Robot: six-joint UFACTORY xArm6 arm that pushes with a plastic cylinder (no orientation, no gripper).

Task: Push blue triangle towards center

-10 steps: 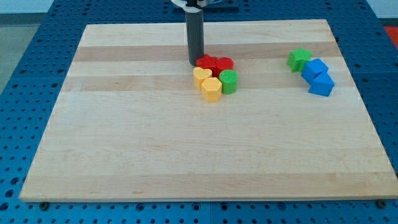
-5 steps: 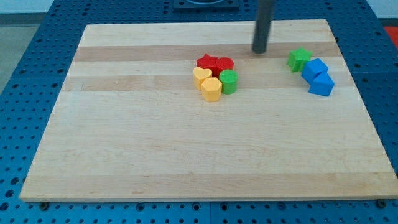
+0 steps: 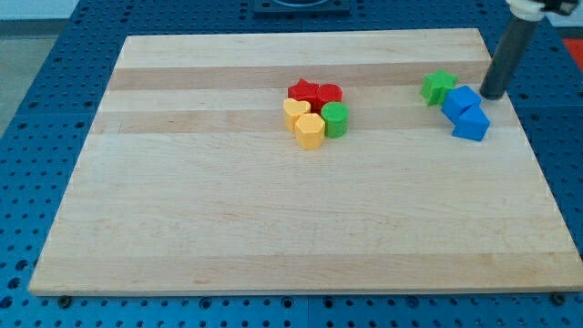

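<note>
Two blue blocks touch each other near the board's right edge. The lower one [image 3: 472, 123] looks like the blue triangle. The upper one [image 3: 461, 99] is blockier, and its shape is unclear. A green star [image 3: 438, 87] touches the upper blue block on its left. My tip [image 3: 493, 96] rests on the board just right of the upper blue block and above-right of the blue triangle, a small gap away.
A tight cluster sits near the board's centre: a red star [image 3: 303, 92], a red block [image 3: 329, 94], a yellow heart [image 3: 294, 112], a yellow block [image 3: 310, 131] and a green cylinder [image 3: 335, 119]. The wooden board's [image 3: 273, 219] right edge runs close past my tip.
My tip has swept from beside the red blocks at centre across to the right, past the green star, to the right side of the blue blocks. No block has moved.
</note>
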